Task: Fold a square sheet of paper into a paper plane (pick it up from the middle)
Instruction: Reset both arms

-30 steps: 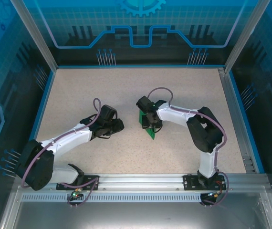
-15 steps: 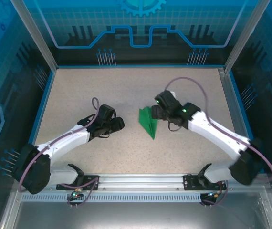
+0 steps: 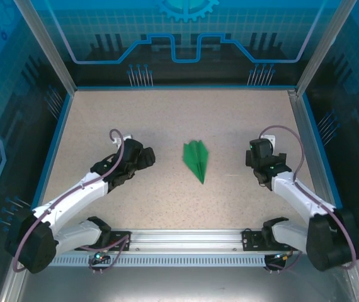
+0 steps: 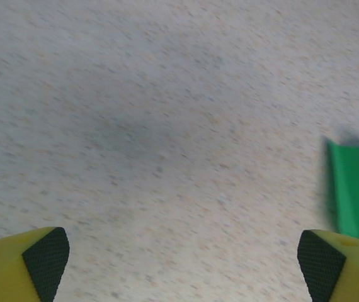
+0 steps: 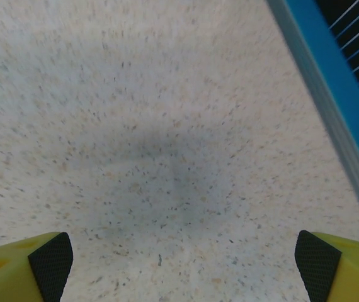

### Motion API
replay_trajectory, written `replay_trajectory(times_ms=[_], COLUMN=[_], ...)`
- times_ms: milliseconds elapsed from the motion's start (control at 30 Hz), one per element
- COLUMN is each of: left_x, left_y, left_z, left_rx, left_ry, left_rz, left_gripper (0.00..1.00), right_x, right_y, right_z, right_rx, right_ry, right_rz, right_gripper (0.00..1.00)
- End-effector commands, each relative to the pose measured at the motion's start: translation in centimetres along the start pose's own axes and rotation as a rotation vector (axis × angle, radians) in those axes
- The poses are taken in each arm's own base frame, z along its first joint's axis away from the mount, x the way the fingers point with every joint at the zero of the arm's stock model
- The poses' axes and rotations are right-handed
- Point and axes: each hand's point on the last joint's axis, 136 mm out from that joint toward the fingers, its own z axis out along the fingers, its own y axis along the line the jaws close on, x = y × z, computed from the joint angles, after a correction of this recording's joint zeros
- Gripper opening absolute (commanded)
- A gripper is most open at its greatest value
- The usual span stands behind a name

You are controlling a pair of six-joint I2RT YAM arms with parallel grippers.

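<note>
The green paper plane [image 3: 196,160] lies flat in the middle of the table, a slim dart with its point toward the near edge. Its edge shows at the right of the left wrist view as a green patch of the paper plane [image 4: 356,189]. My left gripper [image 3: 143,156] is to the plane's left, apart from it, open with bare tabletop between its yellow fingertips [image 4: 44,258]. My right gripper [image 3: 255,153] is well to the plane's right, open over bare table, its fingertips [image 5: 321,264] spread wide. The sheet shows only in this folded form.
A blue rim [image 3: 310,145] and metal rail bound the table's right side, close to the right gripper; the same blue rim [image 5: 330,82] crosses the right wrist view. The speckled tabletop [image 3: 167,119] spreads around the plane.
The right gripper has let go of the plane and swung away to the right, opening wide. The left gripper has drawn back a little to the left and opened. The plane lies free.
</note>
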Motion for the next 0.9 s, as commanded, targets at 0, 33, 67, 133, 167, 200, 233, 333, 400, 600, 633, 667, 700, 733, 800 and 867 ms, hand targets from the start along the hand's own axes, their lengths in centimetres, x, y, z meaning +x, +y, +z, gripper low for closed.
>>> replay_trajectory(times_ms=[0, 33, 67, 133, 167, 200, 233, 333, 400, 600, 633, 667, 700, 733, 800, 867], left_x=[-1.9, -2.4, -3.0, -4.1, -4.6, -4.9, -5.4, -6.3, -6.8, -8.6, -8.9, -9.2, -9.2, -9.2, -8.9, -8.6], left_y=[3.8, 4.1, 4.6, 5.8, 6.4, 6.8, 7.4, 9.1, 9.4, 9.6, 9.6, 9.4, 9.1, 8.7, 8.0, 7.4], left_z=[0.1, 0.3, 0.5, 0.5, 0.6, 0.8, 1.0, 1.7, 2.0, 3.3, 3.8, 4.2, 4.8, 5.4, 6.8, 8.1], left_rx=[-0.139, -0.135, -0.141, -0.174, -0.189, -0.194, -0.202, -0.229, -0.23, -0.257, -0.261, -0.254, -0.241, -0.22, -0.195, -0.161], left_ry=[-0.089, -0.094, -0.107, -0.131, -0.147, -0.157, -0.172, -0.233, -0.275, -0.347, -0.366, -0.383, -0.393, -0.408, -0.398, -0.404], left_rz=[0.015, 0.005, -0.002, -0.006, -0.01, -0.016, -0.03, -0.048, -0.023, 0.076, 0.09, 0.101, 0.115, 0.14, 0.215, 0.28], left_gripper=[0.99, 0.98, 0.98, 0.99, 0.98, 0.98, 0.98, 0.99, 0.98, 0.98, 0.98, 0.99, 0.98, 0.99, 0.99, 0.98], right_x=[-3.7, -4.3, -4.7, -5.8, -6.4, -6.9, -7.1, -7.1, -6.1, -6.2, -6.1, -6.2, -6.2, -6.2, -6.2, -6.1], right_y=[2.8, 3.5, 4.3, 5.0, 5.3, 5.6, 6.1, 6.9, 7.2, 6.1, 6.2, 6.1, 6.0, 5.8, 5.6, 5.7], right_z=[1.6, 1.8, 1.9, 2.0, 1.9, 1.8, 1.8, 2.3, 3.0, 4.3, 4.4, 4.3, 4.3, 4.4, 4.4, 4.4], right_rx=[-0.157, -0.188, -0.222, -0.25, -0.272, -0.296, -0.321, -0.363, -0.378, -0.366, -0.365, -0.355, -0.347, -0.32, -0.302, -0.308], right_ry=[-0.196, -0.219, -0.236, -0.286, -0.331, -0.366, -0.381, -0.403, -0.449, -0.4, -0.399, -0.401, -0.404, -0.405, -0.408, -0.404], right_rz=[0.017, 0.008, -0.015, -0.041, -0.043, -0.041, -0.054, -0.088, -0.079, -0.019, -0.021, -0.02, -0.021, -0.014, -0.006, -0.008], right_gripper=[0.95, 0.95, 0.94, 0.95, 0.95, 0.95, 0.95, 0.95, 0.97, 0.99, 0.99, 1.0, 1.0, 1.0, 0.99, 0.99])
